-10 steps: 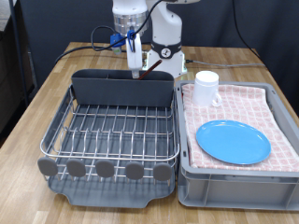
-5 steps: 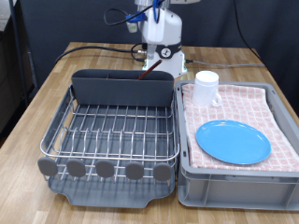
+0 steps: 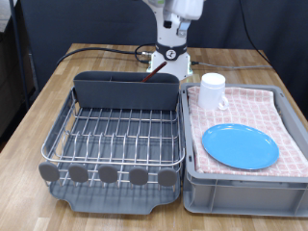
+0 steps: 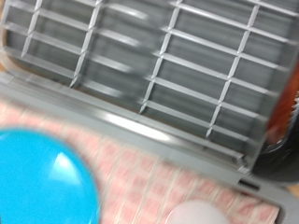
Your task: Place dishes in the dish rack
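Gripper: near the top of the exterior view, which cuts the arm [image 3: 181, 12] off at its top edge; the claw is spread fully open.
Arm pose: a white segment shows, raised high above the far end of the table [image 3: 91, 63], over the white base [image 3: 169, 60] with a round dial.
Hard to see: the wrist view is motion-blurred; it catches wire bars of the dish rack [image 4: 177, 65], a slice of the plate [image 4: 42, 182], the checked cloth [image 4: 159, 173] and a pale rim that is probably the mug [image 4: 210, 215].
Spoon: only a reddish-brown tip [image 3: 147, 78] pokes above the dark cutlery holder [image 3: 127, 89] at the rack's far end; the rest is hidden inside.
Dish rack: silver grid [image 3: 120, 133] on its dark tray, at the exterior view's left, with a row of round grey discs [image 3: 109, 174] along its near edge.
Plate: light blue [image 3: 240, 147], flat on the pink checked cloth [image 3: 245, 106] in the grey bin [image 3: 241, 192], at the exterior view's right.
Mug: white [image 3: 212, 91], upside down on the cloth, beyond the plate.
Writing: none legible anywhere.
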